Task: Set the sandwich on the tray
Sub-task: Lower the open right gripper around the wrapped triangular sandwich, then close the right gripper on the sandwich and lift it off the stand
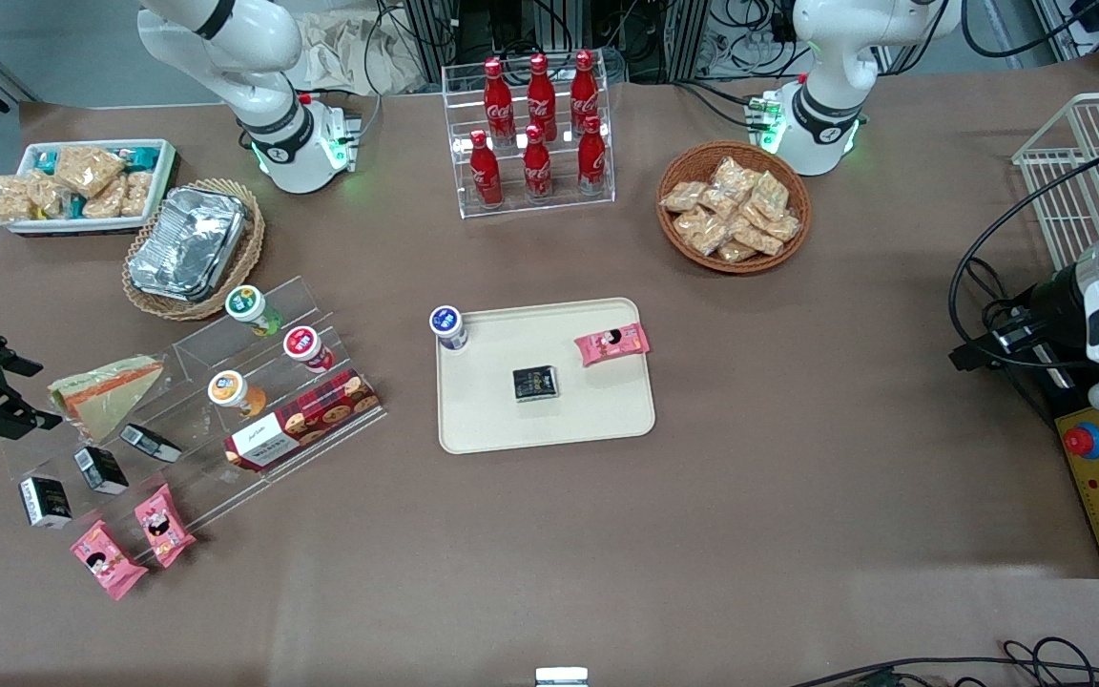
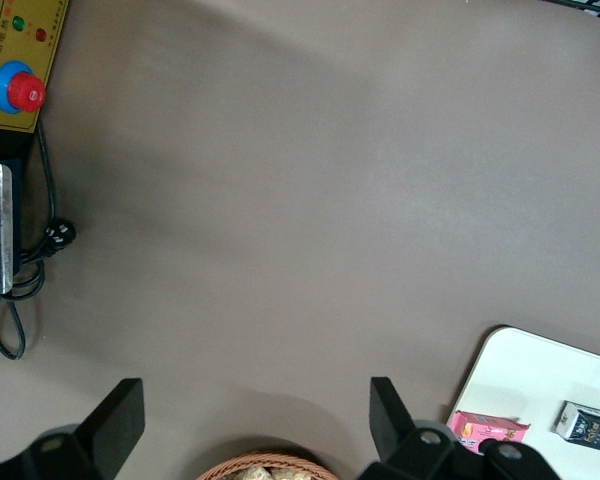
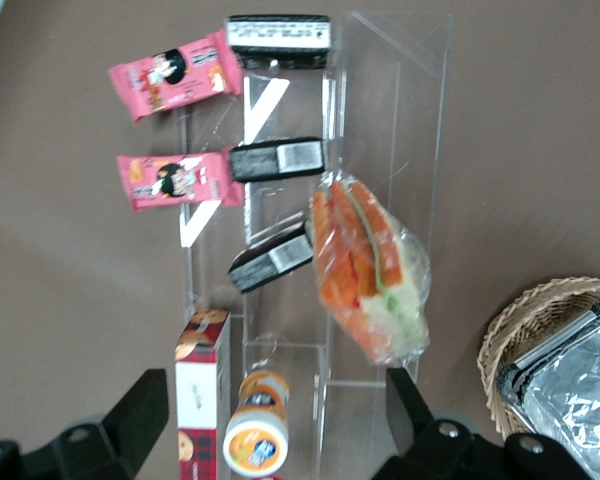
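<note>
1. Worktop [image 1: 798, 496]: brown, carries everything listed.
2. Tray [image 1: 597, 420]: cream, mid-worktop; holds a pink packet [image 1: 612, 343], a small black box [image 1: 535, 383] and a bottle [image 1: 448, 327].
3. Acrylic stand [image 1: 196, 353]: clear, stepped, toward the working arm's end.
4. Sandwich [image 1: 103, 392]: wrapped wedge on that stand, well apart from the tray.
5. End effector [image 1: 10, 391]: fingers spread wide, gripping nothing, just beside the sandwich.

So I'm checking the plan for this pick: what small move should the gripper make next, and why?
Probably lower the open gripper onto the sandwich and centre it before closing. The sandwich lies on the clear stepped rack, not yet grasped, with the gripper beside it at the working arm's end. The tray still lacks it.
</note>
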Robot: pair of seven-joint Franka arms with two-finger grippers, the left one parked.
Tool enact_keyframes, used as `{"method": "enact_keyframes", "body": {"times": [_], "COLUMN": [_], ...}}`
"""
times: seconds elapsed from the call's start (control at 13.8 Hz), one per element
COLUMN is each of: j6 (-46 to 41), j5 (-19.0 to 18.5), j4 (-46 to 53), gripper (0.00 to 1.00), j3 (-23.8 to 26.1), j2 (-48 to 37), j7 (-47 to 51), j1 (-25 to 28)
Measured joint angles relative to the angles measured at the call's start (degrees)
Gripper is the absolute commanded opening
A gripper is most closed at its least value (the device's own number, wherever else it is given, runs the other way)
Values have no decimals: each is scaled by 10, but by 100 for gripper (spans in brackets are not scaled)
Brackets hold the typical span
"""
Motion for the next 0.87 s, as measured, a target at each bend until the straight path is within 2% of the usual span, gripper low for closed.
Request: {"method": "enact_keyframes", "body": {"times": [0.36, 0.58, 0.87], "j6": [5, 10, 20], "j5": [-32, -68, -72], "j4": [-1, -2, -2], "gripper": [96, 96, 96], "j3": [0, 0, 1], "j2": [25, 38, 50], "j7": [0, -1, -1], "j1": [-7, -7, -7]}}
